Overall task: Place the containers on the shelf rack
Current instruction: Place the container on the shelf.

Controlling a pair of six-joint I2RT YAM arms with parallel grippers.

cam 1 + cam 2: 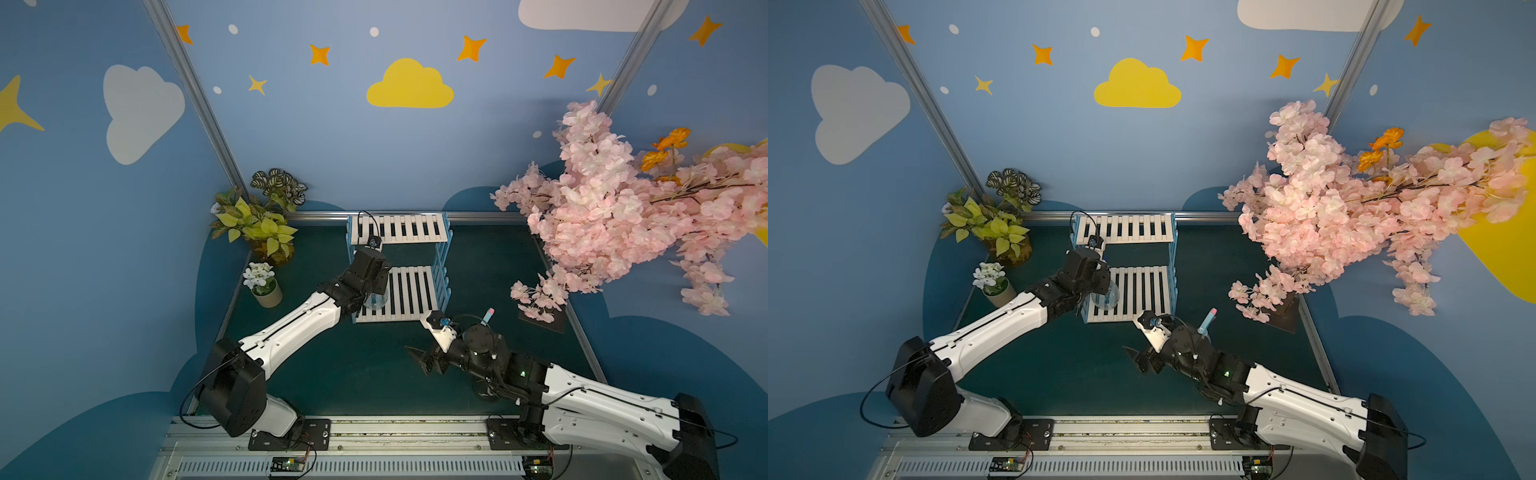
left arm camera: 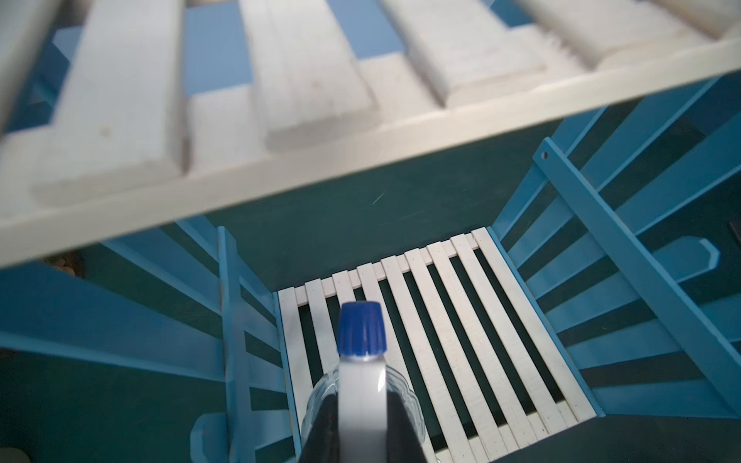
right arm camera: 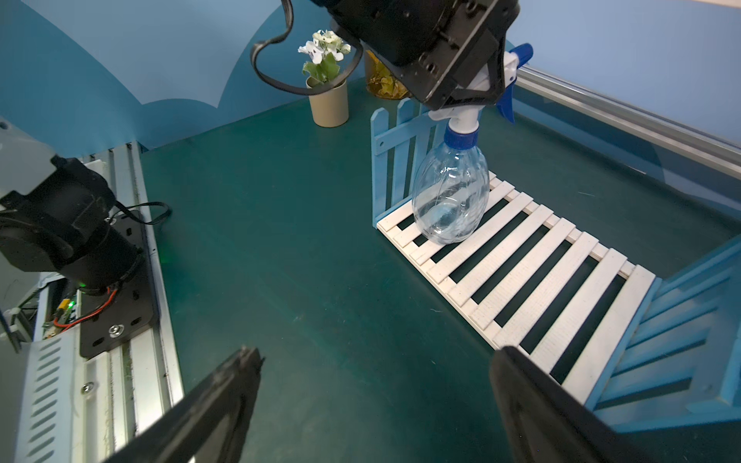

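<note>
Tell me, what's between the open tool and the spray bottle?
Just bare green tabletop, then the shelf rack's slats under the spray bottle; the right wrist view shows it.

Both top views are looking steeply down over the whole bench [image 1: 332, 374] from high above. Both wrist cameras are viewing the lower shelf of the rack [image 2: 401, 148] from close by.

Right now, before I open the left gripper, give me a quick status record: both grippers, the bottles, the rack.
left gripper: shut on the clear bottle's white sprayer head
clear bottle: roughly upright, base at the lower shelf slats, beside one side frame
right gripper: open, empty, over the table in front of the shelf rack
teal bottle: off the rack, only the spout shows behind the right arm
dark bottle: not identifiable
</note>
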